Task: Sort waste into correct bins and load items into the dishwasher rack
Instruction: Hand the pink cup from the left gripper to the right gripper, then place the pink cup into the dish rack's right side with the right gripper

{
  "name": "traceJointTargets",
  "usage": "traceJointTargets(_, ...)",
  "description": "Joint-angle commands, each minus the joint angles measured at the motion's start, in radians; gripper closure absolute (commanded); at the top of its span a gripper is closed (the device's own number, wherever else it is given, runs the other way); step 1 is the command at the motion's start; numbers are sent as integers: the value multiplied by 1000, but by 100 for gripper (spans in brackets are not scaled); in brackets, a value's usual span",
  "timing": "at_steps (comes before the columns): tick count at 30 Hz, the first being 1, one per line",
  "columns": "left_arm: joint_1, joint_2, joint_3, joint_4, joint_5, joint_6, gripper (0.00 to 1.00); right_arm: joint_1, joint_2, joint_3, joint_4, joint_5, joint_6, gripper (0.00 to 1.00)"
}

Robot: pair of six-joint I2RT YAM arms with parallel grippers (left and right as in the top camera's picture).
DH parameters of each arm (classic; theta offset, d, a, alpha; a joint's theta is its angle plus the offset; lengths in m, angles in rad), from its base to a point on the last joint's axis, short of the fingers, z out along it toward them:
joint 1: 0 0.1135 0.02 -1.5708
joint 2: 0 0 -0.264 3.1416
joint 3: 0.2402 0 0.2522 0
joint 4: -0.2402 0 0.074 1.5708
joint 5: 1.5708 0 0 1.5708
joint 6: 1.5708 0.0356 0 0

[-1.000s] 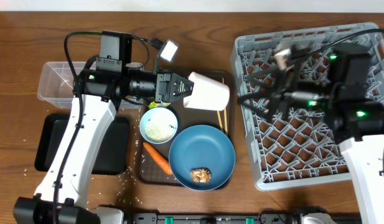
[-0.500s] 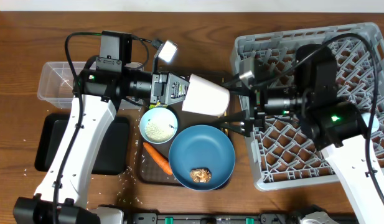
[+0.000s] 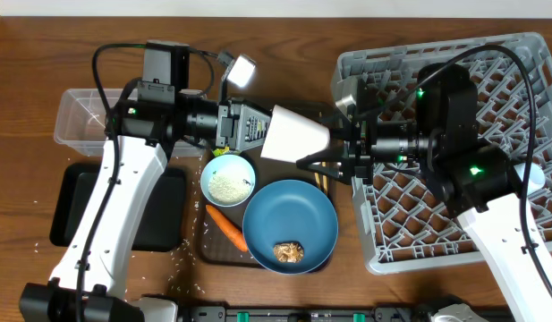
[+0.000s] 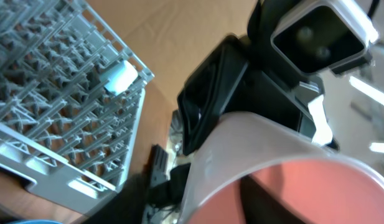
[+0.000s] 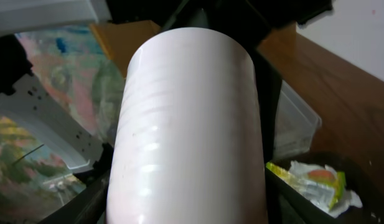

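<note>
The pink cup (image 3: 293, 136) hangs on its side above the brown tray, between both arms. My right gripper (image 3: 322, 161) is shut on its base end; in the right wrist view the cup (image 5: 185, 124) fills the span between both dark fingers. My left gripper (image 3: 262, 134) straddles the cup's rim (image 4: 291, 162) with one finger inside, standing off the wall, so it is open. The grey dishwasher rack (image 3: 454, 152) is at the right, with a light blue cup (image 3: 532, 174) in it. Chopsticks (image 3: 320, 174) lie below the cup.
The dark blue plate (image 3: 289, 215) holds a brown lump (image 3: 289, 252). Beside it are a small bowl of rice (image 3: 228, 182) and a carrot (image 3: 226, 226). At the left are the clear tub (image 3: 79, 116) and black tray (image 3: 70, 206); a wrapper (image 5: 310, 183) is on the brown tray. Rice grains (image 3: 182, 255) are scattered.
My right arm swung left out of the rack and closed on the cup's base. My left gripper, shut on the rim before, has opened. The cup shifted slightly.
</note>
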Motion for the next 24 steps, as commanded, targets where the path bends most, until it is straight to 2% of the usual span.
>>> traceJointTargets(1,19,2,18,18,-9,-8,34,-25,-23,7,-23,73,48,48)
traceJointTargets(5,58,2,18,32,-24,-22,23,-113,-69,7,-83,182,120,47)
traceJointTargets(9,109,2,18,32,-65,-22,19,-255,-118,7,-163,231,155,46)
traceJointTargets(15,147,2,18,31,-87,-40,18,-522,-145,7,-349,379,182,46)
traceJointTargets(18,147,2,18,31,-87,-40,18,-649,-138,7,-458,515,233,46)
traceJointTargets(21,147,2,18,31,-87,-40,18,-737,-123,7,-563,701,317,47)
traceJointTargets(24,147,2,18,31,-92,-40,18,-788,-99,7,-640,798,360,47)
